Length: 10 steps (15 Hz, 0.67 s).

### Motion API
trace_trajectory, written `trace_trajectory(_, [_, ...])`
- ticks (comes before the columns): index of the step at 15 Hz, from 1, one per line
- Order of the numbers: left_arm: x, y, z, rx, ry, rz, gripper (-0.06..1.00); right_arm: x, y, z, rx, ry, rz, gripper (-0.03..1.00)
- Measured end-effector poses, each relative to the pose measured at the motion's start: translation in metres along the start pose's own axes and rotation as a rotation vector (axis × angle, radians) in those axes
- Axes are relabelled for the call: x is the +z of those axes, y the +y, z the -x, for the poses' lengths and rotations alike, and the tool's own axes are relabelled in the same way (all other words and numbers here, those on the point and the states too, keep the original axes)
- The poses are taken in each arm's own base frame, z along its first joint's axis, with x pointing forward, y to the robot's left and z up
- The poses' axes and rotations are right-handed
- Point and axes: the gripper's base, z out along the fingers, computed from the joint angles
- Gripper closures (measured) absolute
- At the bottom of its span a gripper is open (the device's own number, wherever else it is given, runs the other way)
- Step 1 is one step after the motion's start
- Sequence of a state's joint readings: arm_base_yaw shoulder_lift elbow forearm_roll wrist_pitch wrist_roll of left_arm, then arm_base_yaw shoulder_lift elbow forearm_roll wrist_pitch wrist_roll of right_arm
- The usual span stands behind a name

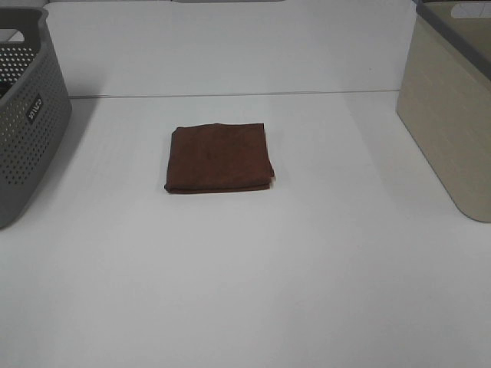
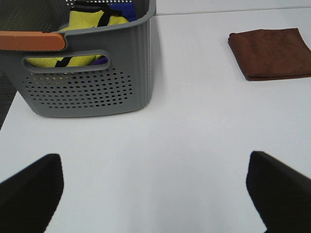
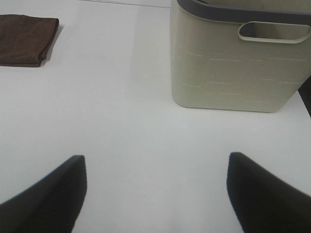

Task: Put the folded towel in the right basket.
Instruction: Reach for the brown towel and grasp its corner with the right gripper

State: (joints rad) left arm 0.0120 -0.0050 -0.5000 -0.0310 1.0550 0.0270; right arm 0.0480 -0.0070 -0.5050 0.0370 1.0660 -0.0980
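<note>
Hovering wide open and empty: right gripper [image 3: 155, 194] and left gripper [image 2: 155, 194]. Best reach left for the folded towel [image 1: 219, 158], pinch all layers, then lift into the right basket [image 1: 453, 115].

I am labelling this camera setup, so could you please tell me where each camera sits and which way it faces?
Exterior high: mounted high, looking down on the brown towel between grey basket and beige basket; no arm shows.
Left wrist: low over the table, facing the grey basket; left end effector open.
Right wrist: low, facing the beige basket; right end effector open.
All three share the brown towel.
</note>
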Motion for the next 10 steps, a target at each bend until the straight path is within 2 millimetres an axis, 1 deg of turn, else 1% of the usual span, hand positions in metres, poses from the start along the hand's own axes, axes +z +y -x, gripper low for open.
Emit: trace_trajectory(10, [0.0, 0.0, 0.0, 0.0, 0.0, 0.0, -0.03, 0.0, 0.0, 0.0, 0.0, 0.0, 0.0, 0.21])
